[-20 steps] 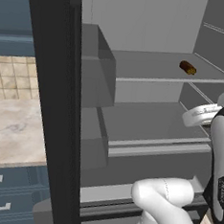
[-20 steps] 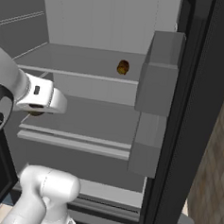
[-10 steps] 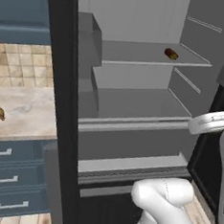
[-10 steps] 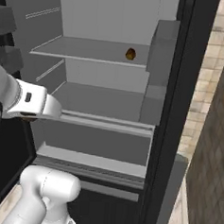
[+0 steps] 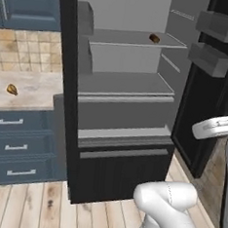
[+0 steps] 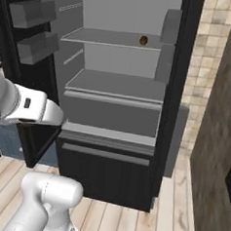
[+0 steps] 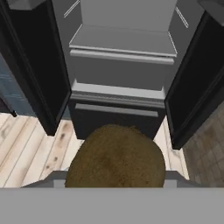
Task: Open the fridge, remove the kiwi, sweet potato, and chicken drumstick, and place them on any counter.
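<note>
- Because the kiwi (image 7: pixel 116 157) must go to the counter (image 5: pixel 37 87), the jaws are clamped on it, in front of the open fridge (image 7: pixel 118 120).
- The sweet potato (image 5: pixel 154 38) lies on the fridge's upper shelf; the chicken drumstick (image 5: pixel 11 89) lies left of the fridge.

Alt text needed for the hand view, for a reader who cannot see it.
A round olive-brown kiwi sits large at the bottom of the picture, right at the gripper. Behind it stands the open black fridge, both doors swung wide, with bare grey shelves inside and a grey drawer bar below, over a light wooden floor.
</note>
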